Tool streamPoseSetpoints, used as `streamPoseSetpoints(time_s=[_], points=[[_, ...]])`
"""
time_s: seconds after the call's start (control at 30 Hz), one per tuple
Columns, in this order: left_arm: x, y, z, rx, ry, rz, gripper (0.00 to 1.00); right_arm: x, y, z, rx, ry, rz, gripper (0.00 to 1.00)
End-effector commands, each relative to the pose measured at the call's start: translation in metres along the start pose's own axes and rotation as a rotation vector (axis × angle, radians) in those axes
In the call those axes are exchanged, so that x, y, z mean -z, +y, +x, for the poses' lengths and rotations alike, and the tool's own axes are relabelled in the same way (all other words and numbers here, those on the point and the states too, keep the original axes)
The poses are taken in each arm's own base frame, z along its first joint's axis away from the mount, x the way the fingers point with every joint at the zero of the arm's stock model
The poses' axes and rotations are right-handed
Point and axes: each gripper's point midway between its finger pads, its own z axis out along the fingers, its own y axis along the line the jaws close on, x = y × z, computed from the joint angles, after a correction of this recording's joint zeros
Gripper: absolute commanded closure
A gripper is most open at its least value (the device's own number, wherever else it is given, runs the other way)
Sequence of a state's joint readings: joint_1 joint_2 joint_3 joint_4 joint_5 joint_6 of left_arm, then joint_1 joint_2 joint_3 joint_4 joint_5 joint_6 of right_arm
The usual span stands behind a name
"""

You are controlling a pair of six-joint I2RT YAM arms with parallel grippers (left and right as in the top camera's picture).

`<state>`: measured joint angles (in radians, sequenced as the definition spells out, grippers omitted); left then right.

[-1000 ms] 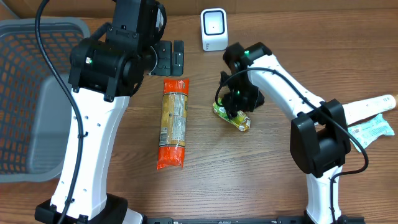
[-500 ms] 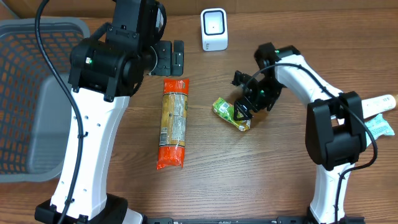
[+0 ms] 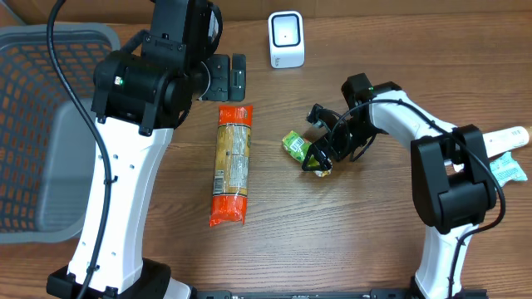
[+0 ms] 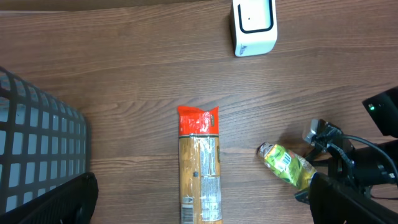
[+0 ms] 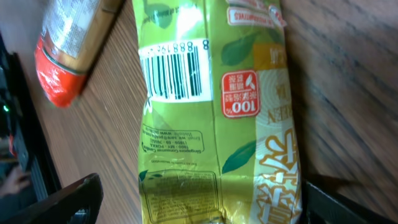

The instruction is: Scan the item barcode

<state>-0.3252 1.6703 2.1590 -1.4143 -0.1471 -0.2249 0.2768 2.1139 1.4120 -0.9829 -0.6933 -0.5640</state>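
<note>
The green packet (image 3: 293,144) lies flat on the table (image 3: 349,241), right of centre, in much the same spot and at much the same slant as a second ago; what has changed is the arm over it. A second ago the right gripper (image 3: 320,159) sat squarely on top of the packet with its jaws partly closed. Since then the jaws have spread, the gripper has turned and come down, and the claw now reaches in low at the packet's lower right end. In the right wrist view its fingers (image 5: 62,199) stand wide apart at either edge, with the packet running between them and neither finger pinching it, so nothing is held. That view also shows the barcode (image 5: 177,68) printed on the upward face, plainly readable and unobstructed. The white scanner (image 3: 286,39) stands at the far edge of the table, well apart from the packet. This looks like a let-go and a fresh approach rather than progress toward the scan. The packet probably needs to be gripped by its end, lifted, and turned so the code faces the scanner window. The left gripper (image 3: 226,76) hangs spread and empty near the top of the long orange packet (image 3: 232,164), taking no part.
</note>
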Motion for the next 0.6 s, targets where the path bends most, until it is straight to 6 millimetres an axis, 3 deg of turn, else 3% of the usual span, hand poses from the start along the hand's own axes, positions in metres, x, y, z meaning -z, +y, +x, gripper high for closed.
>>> streamPoseSetpoints(time_s=[0.0, 0.3, 0.57], points=[[-0.001, 0.003, -0.001, -0.016, -0.002, -0.012, 0.01, -0.029, -0.012, 0.034, -0.150, 0.086, 0.016, 0.06], [-0.001, 0.003, -0.001, -0.016, -0.002, -0.012, 0.00, -0.033, -0.019, 0.036, -0.284, 0.079, 0.048, 0.27], [-0.001, 0.003, -0.001, -0.016, -0.002, -0.012, 0.01, -0.048, -0.018, 0.045, -0.336, 0.109, 0.094, 0.30]])
